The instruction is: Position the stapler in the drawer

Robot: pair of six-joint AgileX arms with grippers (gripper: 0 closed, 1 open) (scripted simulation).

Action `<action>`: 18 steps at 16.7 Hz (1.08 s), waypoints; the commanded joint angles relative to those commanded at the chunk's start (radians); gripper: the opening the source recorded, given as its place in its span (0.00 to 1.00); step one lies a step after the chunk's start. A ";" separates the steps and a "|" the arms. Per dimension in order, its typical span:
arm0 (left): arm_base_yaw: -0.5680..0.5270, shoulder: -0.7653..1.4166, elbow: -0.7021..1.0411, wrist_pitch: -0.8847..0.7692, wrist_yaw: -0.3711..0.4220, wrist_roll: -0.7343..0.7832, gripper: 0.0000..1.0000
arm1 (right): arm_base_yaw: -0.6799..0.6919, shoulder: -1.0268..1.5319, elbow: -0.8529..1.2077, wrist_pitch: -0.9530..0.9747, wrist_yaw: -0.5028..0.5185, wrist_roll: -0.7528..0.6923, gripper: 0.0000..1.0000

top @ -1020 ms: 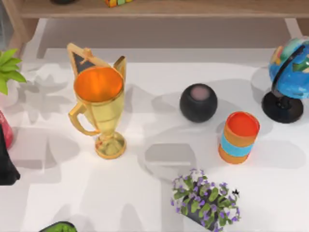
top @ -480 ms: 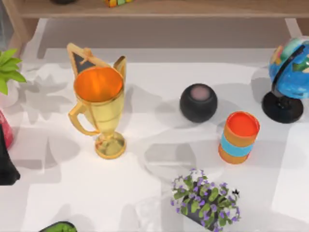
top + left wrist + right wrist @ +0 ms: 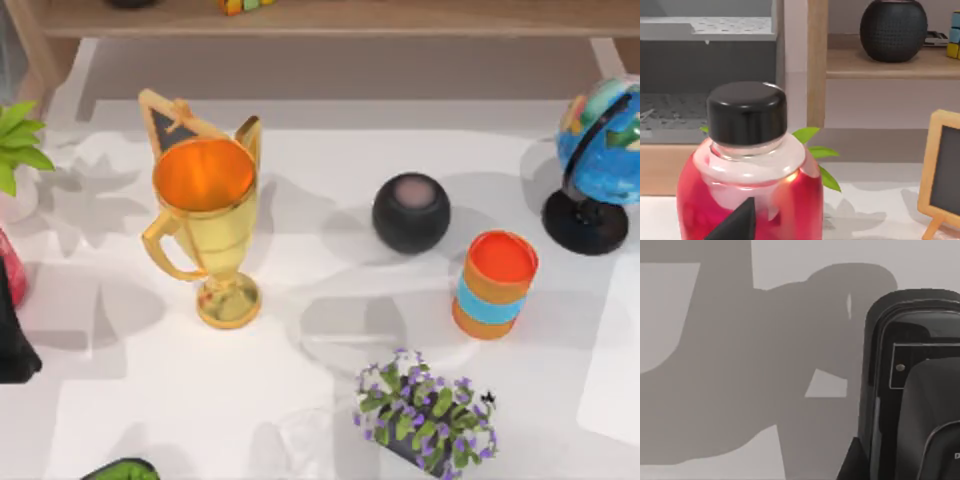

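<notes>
A black stapler [image 3: 912, 385] with a glossy top lies on the pale table surface in the right wrist view, close under the camera. A dark part of my right gripper [image 3: 856, 462] shows at its near end; whether it touches the stapler I cannot tell. In the left wrist view, a grey drawer unit [image 3: 705, 30] with perforated trays stands behind a red bottle [image 3: 747, 180] with a black cap. A dark tip of my left gripper [image 3: 737, 222] sits just in front of that bottle. My left arm [image 3: 12, 340] is at the top view's left edge.
On the white table stand a gold trophy [image 3: 205, 215], a black round speaker [image 3: 411, 211], an orange and blue cup [image 3: 494, 283], a globe [image 3: 600, 160], a purple flower pot [image 3: 425, 415] and a green plant [image 3: 18, 140]. A wooden shelf [image 3: 330, 18] runs along the back.
None of the table's objects has moved. The shadows and the light patch at the table's right side have shifted, the patch sliding toward the right edge.
</notes>
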 joint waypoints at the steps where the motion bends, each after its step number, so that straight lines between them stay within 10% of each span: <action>1: 0.000 0.000 0.000 0.000 0.000 0.000 1.00 | 0.001 -0.012 0.011 0.004 0.000 0.010 0.00; 18: 0.000 0.000 0.000 0.000 0.000 0.000 1.00 | -0.004 -0.010 -0.057 0.044 0.000 -0.002 0.00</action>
